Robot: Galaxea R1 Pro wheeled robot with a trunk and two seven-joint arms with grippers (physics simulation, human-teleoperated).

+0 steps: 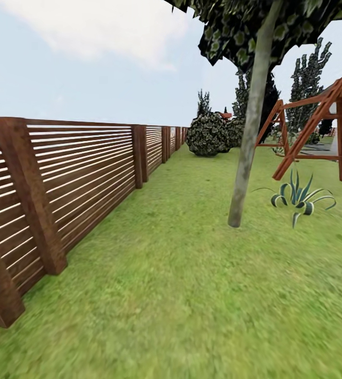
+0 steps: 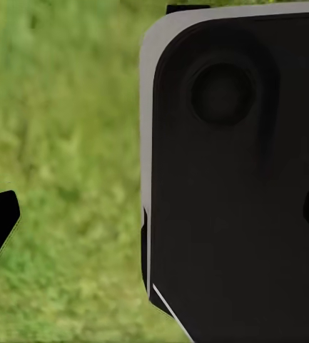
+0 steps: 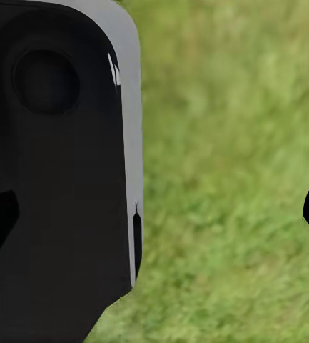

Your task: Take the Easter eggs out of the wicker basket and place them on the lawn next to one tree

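Lawn [image 1: 181, 295] spreads wide in the head view, mottled green, running beside a brown slatted fence [image 1: 76, 173]. On it stands 1 tree [image 1: 250, 131] with a straight grey-brown trunk, ahead and to the right; just past it sit a spiky plant [image 1: 299, 197] and a wooden swing frame [image 1: 318, 131]. Each wrist view looks down past a dark robot body panel [image 2: 232, 179] at grass. The left gripper [image 2: 161, 214] and right gripper [image 3: 154, 214] each show 2 dark fingertips spread far apart, released, grasping nothing.
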